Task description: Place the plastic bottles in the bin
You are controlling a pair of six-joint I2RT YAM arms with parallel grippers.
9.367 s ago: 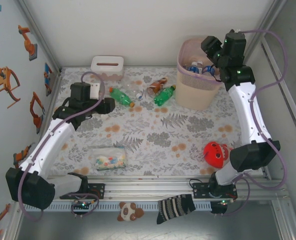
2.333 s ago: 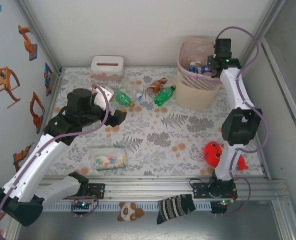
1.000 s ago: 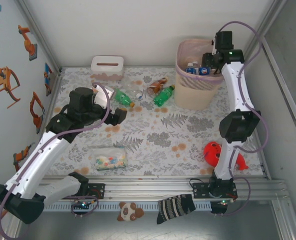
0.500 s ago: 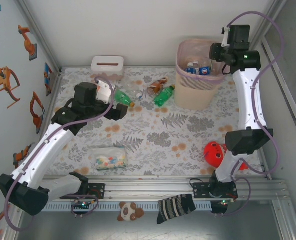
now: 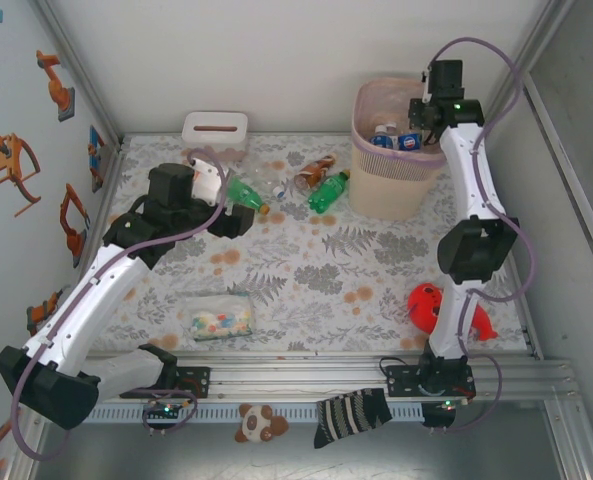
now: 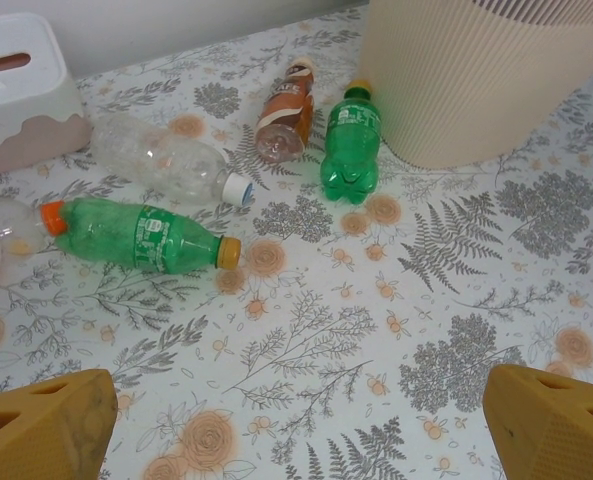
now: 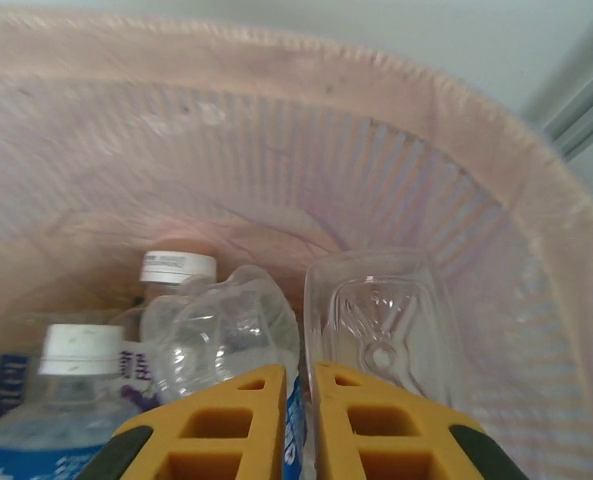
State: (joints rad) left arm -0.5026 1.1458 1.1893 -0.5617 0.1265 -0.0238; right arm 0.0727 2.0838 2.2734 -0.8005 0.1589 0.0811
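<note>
above the bin (image 7: 396, 140), right fingers (image 7: 221, 425) pressed together

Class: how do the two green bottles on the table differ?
One green bottle points its cap at the bin; the other green bottle lies crosswise, cap toward the right. The first lies beside a brown bottle, the second near a clear bottle. Both lie flat, yellow-capped.
</note>
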